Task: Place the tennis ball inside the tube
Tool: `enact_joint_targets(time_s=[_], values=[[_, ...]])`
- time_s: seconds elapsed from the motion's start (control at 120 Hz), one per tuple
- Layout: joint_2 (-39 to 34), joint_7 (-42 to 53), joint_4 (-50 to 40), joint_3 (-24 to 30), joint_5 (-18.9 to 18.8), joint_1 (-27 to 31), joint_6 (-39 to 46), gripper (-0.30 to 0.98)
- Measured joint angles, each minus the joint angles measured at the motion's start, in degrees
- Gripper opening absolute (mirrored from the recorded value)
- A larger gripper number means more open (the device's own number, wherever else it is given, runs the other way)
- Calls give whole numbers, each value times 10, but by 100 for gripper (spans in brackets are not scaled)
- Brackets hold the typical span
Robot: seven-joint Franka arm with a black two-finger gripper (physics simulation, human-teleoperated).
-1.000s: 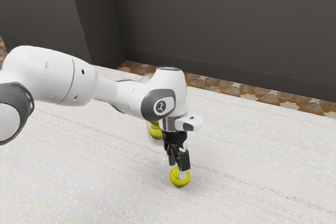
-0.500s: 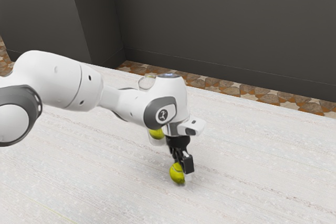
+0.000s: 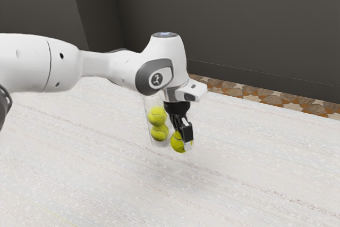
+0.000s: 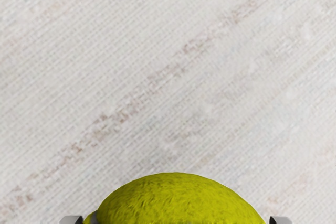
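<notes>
above the desk (image 3: pixel 239 184), the tennis ball (image 3: pixel 176 143) is clamped in the claw (image 3: pixel 182 140); toward the exterior view's left, two balls (image 3: pixel 156 116) are held stacked in the clear tube (image 3: pixel 160 144), its long axis upright.

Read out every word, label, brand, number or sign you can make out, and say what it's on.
No text can be read.
Round emblem on the arm: too small to make out.
Held tennis ball: no readable lettering.
Two balls in the clear tube: no readable lettering.
</notes>
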State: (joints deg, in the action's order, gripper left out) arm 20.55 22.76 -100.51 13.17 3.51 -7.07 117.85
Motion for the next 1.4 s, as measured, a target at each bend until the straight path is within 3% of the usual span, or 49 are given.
enact_joint_targets(time_s=[0.167, 0.525, 0.717, 1.092, 1.233, 1.4], values=[[2, -8, 117, -28, -20, 4, -90, 31], [101, -15, 400, -32, -140, 43, -282, 31], [136, -15, 434, -30, -162, 56, -325, 31], [167, -15, 483, -24, -167, 51, -342, 33], [181, -13, 502, -25, -167, 47, -338, 38], [186, -7, 509, -26, -165, 47, -328, 54]])
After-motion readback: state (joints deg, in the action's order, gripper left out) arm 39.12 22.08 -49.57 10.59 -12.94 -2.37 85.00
